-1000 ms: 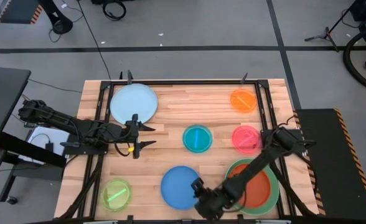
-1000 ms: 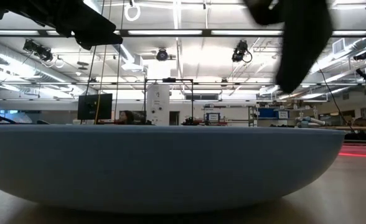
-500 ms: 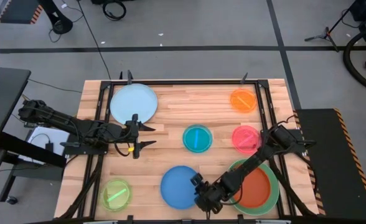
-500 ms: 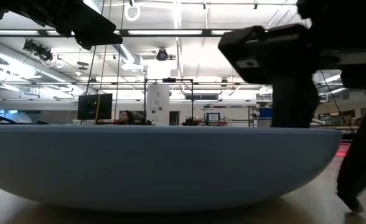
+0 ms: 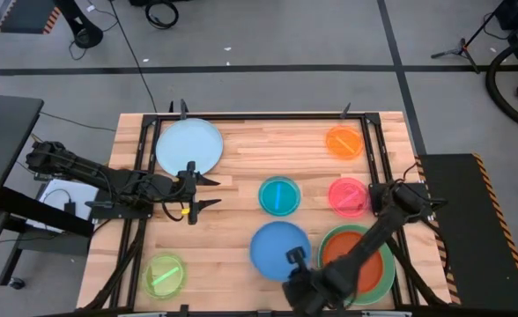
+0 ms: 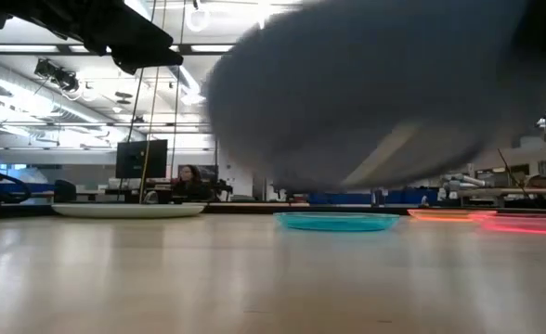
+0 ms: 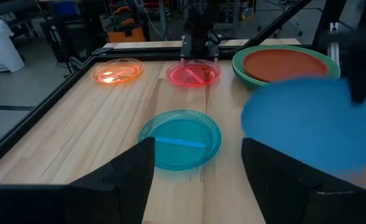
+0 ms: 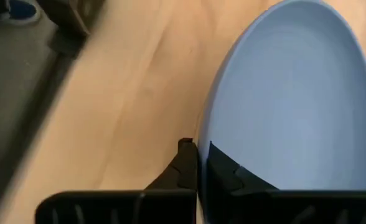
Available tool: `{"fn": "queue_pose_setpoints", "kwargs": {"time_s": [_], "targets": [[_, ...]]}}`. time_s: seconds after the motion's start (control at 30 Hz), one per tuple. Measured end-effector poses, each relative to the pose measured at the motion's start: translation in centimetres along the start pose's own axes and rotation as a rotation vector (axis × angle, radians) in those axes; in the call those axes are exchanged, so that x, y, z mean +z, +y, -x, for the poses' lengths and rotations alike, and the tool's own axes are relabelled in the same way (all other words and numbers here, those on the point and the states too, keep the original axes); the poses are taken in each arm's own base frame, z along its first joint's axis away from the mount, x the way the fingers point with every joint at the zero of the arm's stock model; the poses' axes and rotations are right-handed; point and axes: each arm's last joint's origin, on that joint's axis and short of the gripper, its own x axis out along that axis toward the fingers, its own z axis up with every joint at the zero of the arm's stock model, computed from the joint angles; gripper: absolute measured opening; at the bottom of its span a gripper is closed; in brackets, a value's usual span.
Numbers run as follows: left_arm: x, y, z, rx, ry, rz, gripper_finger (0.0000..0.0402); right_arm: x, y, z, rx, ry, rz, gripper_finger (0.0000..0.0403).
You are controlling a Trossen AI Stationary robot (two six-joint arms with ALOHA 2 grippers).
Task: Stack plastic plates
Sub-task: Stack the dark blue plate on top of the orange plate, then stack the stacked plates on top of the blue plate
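My right gripper (image 5: 292, 257) is shut on the medium blue plate (image 5: 277, 246), which hangs above the table's near middle and shows blurred in the low view (image 6: 375, 93). Right of it a red-orange plate (image 5: 360, 264) lies in a green plate (image 5: 389, 275). A large pale blue plate (image 5: 188, 147) and small teal (image 5: 279, 195), pink (image 5: 348, 195), orange (image 5: 344, 142) and lime (image 5: 164, 275) plates lie flat on the wood. My left gripper (image 5: 215, 192) waits open at the left, clear of the plates. My right gripper pinches the blue plate's rim (image 8: 203, 144) between its two fingers, one on the upper face and one underneath. It takes the rim on the plate's near side, coming from the table's near right. The plate is lifted clear of the table.
A black metal frame (image 5: 268, 116) runs along the table's edges. The teal plate (image 7: 180, 138) lies just beyond the lifted one. Bare wood shows at the near left middle (image 5: 215, 255).
My right gripper has shut on the blue plate's rim. It has lifted the plate off the table and carried it a little toward the right edge, closer to the red-orange and green plates.
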Motion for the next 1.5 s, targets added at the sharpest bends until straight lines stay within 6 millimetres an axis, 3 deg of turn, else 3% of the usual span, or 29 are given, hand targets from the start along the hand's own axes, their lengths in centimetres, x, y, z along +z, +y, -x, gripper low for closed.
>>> {"fn": "queue_pose_setpoints", "kwargs": {"time_s": [0.2,0.37,0.5,0.67,0.97,1.13,1.4,1.5], "targets": [[0.0,0.0,0.0,0.0,0.0,0.0,0.0247,-0.7,1.5,7.0,-0.035,0.127,-0.285,0.0011],[0.0,0.0,0.0,0.0,0.0,0.0,0.0247,-3.8,4.4,9.4,-0.083,0.224,-0.39,0.0011],[0.0,0.0,0.0,0.001,0.0,0.0,0.0247,-6.5,6.8,9.7,-0.131,0.264,-0.431,0.0011],[0.0,0.0,0.0,0.001,0.001,0.0,0.0247,-8.9,8.4,9.1,-0.19,0.279,-0.447,0.0011],[0.0,0.0,0.0,0.0,0.001,0.0,0.0247,-10.6,9.7,6.4,-0.158,0.288,-0.444,0.0024],[0.0,0.0,0.0,0.0,0.001,0.0,0.0247,-10.5,9.5,6.2,-0.134,0.343,-0.465,0.0053],[0.0,0.0,0.0,0.001,0.001,0.0,0.0247,-7.9,9.4,8.6,0.03,0.409,-0.602,0.0169],[0.0,0.0,0.0,0.001,0.001,0.0,0.0247,-8.0,10.1,9.2,0.056,0.392,-0.689,0.0195]]}}
